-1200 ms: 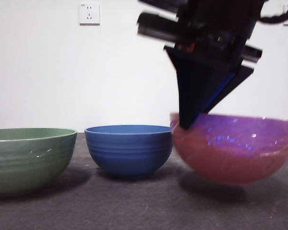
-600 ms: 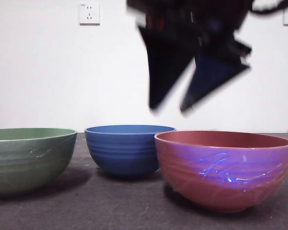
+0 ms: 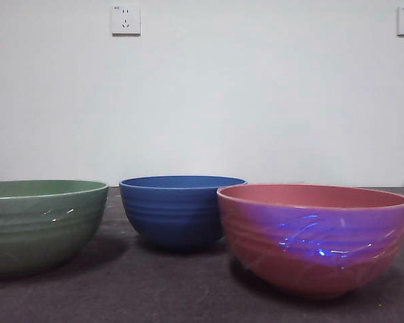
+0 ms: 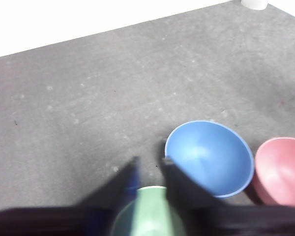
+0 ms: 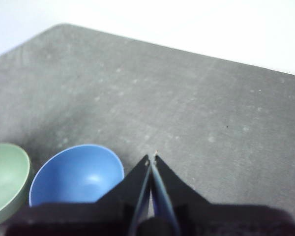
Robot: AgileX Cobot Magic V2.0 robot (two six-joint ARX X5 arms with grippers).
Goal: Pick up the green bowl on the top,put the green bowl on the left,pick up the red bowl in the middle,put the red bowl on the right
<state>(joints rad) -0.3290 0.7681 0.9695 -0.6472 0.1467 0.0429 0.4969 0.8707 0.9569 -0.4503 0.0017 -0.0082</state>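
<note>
The green bowl [image 3: 40, 222] stands on the table at the left, and the red bowl [image 3: 316, 239] stands at the right, nearest the front camera. No gripper shows in the front view. From the left wrist, my left gripper [image 4: 151, 164] hovers nearly shut and holds nothing, high over the green bowl [image 4: 150, 216], with the red bowl [image 4: 282, 169] off to the side. My right gripper [image 5: 151, 156] is shut on nothing, raised above the table beside the blue bowl. The green bowl [image 5: 7, 177] shows in the right wrist view; the red bowl is hidden there.
A blue ribbed bowl [image 3: 180, 208] sits between the two others, a little further back, also seen as the blue bowl [image 4: 209, 157] and the blue bowl [image 5: 76, 174]. The dark grey table [image 5: 211, 108] stretches bare behind the bowls. A white wall with sockets [image 3: 125, 19] lies beyond.
The gripper that held the red bowl set it down at the right, let go, then rose out of the front view. The green and blue bowls have stayed put.
</note>
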